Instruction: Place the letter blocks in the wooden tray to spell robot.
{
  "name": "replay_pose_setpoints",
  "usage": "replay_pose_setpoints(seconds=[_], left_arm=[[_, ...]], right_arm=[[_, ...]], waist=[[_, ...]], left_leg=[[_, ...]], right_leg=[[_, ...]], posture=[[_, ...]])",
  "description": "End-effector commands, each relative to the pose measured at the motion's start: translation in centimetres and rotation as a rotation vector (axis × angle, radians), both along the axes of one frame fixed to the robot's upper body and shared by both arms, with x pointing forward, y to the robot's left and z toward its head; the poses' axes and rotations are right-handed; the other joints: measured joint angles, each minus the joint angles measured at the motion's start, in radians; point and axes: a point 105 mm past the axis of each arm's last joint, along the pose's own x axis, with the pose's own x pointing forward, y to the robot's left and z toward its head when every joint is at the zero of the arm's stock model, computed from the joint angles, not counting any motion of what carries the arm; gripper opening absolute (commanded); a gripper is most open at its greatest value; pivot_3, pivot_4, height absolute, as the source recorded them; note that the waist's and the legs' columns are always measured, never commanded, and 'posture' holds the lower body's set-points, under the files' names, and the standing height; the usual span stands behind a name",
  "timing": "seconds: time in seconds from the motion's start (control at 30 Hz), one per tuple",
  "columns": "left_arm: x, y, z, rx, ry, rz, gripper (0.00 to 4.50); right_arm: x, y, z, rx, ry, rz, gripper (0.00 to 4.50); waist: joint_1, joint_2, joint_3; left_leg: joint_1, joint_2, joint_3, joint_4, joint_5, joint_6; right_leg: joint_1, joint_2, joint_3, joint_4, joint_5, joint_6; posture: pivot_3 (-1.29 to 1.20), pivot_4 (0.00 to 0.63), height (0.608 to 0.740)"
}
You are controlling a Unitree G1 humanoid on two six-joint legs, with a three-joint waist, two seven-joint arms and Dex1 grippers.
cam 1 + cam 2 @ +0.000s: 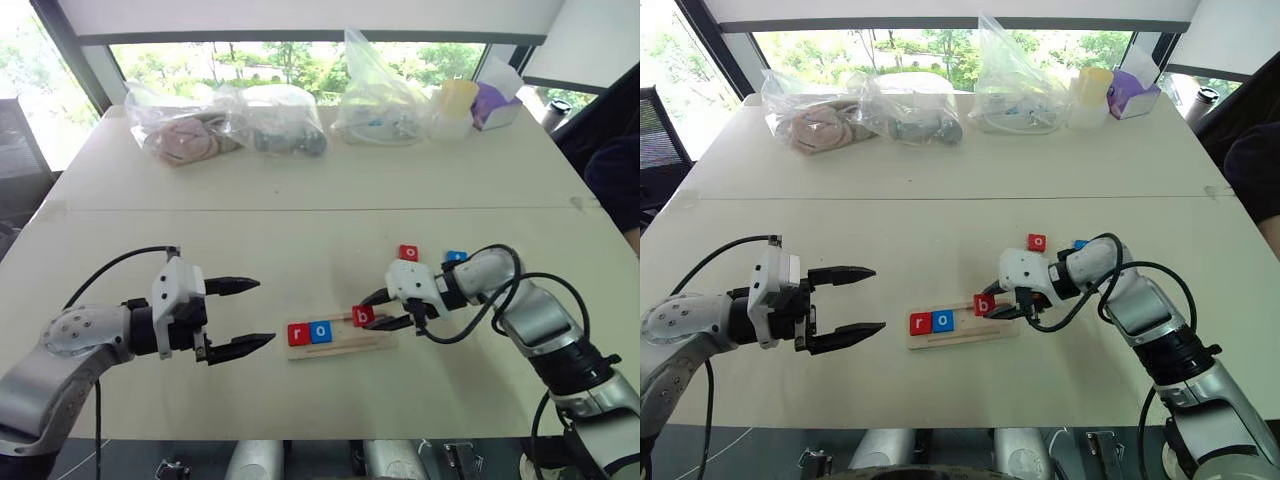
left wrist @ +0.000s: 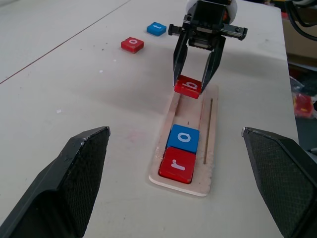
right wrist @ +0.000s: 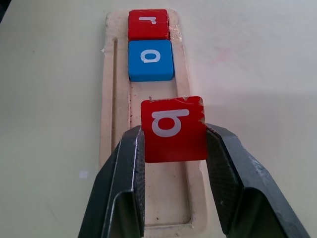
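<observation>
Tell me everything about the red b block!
The red b block is a small flat square tile with a white lowercase b. The right gripper pinches it by two opposite edges, holding it tilted above the wooden tray. It sits beyond the blue o tile, apart from it and not yet in the slot.

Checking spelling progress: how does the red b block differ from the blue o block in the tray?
The red b block is red and gripped in the right claw, tilted above the wooden tray; the blue o block is blue and lies flat in the slot beside the r block. Both are square tiles with white letters.
</observation>
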Motion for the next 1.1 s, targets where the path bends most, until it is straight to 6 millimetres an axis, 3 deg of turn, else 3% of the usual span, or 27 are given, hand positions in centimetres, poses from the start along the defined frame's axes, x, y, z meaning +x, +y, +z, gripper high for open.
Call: replay_pose_setpoints(seconds=[0.03, 0.37, 1.1], left_arm=[[-0.4, -0.4, 0.7, -0.004, -0.030, -0.014, 4.50], [-0.5, -0.6, 0.6, -0.009, -0.023, -0.006, 4.50], [-0.6, -0.8, 0.5, -0.014, -0.021, 0.007, 4.50]], right_arm=[[-1.0, 1.4, 0.4, 0.022, 0.002, 0.014, 1.13], [-1.8, 2.0, -0.1, 0.013, 0.035, 0.002, 1.13], [-1.0, 2.8, -0.7, 0.007, 0.015, -0.017, 1.13]], waist=[[0.001, 0.000, 0.000], [0.001, 0.000, 0.000], [0.000, 0.000, 0.000]], left_leg=[[0.000, 0.000, 0.000, 0.000, 0.000, 0.000], [0.000, 0.000, 0.000, 0.001, 0.000, 0.000], [0.000, 0.000, 0.000, 0.000, 0.000, 0.000]], right_leg=[[0.000, 0.000, 0.000, 0.000, 0.000, 0.000], [0.000, 0.000, 0.000, 0.000, 0.000, 0.000], [0.000, 0.001, 0.000, 0.000, 0.000, 0.000]], posture=[[0.00, 0.150, 0.740], [0.00, 0.150, 0.740], [0.00, 0.150, 0.740]])
